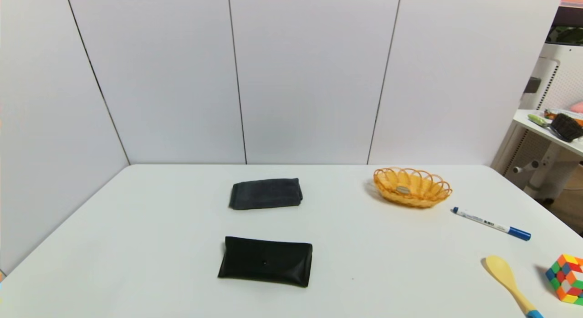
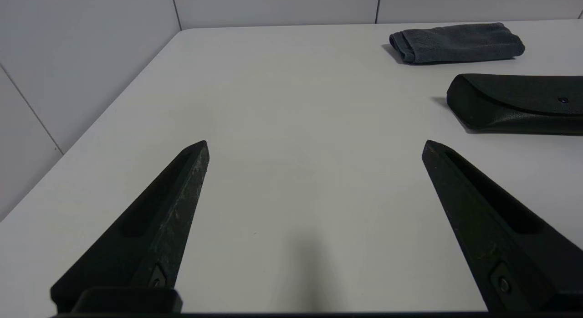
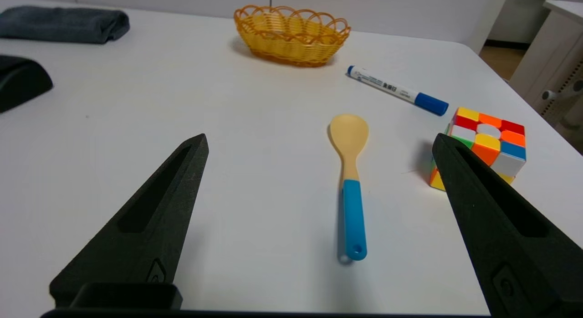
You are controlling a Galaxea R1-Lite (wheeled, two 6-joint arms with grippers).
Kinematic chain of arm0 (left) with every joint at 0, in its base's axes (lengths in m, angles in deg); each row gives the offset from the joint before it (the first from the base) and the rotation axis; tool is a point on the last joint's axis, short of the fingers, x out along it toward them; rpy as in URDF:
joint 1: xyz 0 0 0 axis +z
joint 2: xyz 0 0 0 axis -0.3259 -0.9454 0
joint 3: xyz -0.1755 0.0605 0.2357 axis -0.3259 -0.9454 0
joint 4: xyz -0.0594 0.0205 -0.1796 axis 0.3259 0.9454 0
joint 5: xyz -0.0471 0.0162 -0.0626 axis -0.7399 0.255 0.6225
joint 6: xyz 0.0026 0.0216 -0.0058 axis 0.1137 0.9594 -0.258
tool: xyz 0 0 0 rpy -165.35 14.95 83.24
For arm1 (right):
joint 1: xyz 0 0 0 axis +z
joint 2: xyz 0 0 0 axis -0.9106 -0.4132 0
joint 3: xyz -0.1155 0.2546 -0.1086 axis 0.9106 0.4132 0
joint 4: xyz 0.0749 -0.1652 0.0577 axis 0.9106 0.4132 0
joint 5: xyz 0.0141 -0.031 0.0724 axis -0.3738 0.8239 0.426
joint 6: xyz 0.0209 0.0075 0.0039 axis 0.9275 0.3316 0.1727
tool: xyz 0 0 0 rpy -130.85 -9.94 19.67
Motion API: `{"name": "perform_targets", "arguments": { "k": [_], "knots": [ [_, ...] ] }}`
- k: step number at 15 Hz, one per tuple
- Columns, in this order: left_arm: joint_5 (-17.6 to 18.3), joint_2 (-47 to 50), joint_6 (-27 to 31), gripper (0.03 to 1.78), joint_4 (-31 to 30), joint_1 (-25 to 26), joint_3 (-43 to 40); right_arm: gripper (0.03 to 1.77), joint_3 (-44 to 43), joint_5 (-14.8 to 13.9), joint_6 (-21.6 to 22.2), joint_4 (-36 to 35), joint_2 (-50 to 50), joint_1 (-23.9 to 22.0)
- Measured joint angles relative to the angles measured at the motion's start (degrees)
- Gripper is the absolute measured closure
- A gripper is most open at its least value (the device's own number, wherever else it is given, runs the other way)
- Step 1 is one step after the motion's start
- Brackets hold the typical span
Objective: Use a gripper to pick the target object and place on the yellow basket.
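The yellow basket (image 1: 412, 187) stands at the back right of the white table and also shows far off in the right wrist view (image 3: 291, 34). A small pale rounded patch shows inside it on the bottom. My right gripper (image 3: 320, 140) hovers low over the near right part of the table, open and empty, well short of the basket. My left gripper (image 2: 315, 147) hangs open and empty over the near left part of the table. Neither gripper shows in the head view.
A spoon with a blue handle (image 3: 350, 181) lies between the right jaws' lines, a colour cube (image 3: 489, 145) beside it, a blue-capped marker (image 1: 492, 223) nearer the basket. A black pouch (image 1: 266, 261) and a folded grey cloth (image 1: 265, 193) lie mid-table.
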Motion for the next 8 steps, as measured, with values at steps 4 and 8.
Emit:
{"name": "perform_targets", "arguments": {
  "k": [4,8],
  "knots": [
    [0.0,0.0,0.0,0.12,0.0,0.0,0.0,0.11,0.1,-1.5,2.7,0.0,1.5,-0.1],
    [0.0,0.0,0.0,0.12,0.0,0.0,0.0,0.11,0.1,-2.2,3.4,-0.1,1.6,-0.1]
  ]
}}
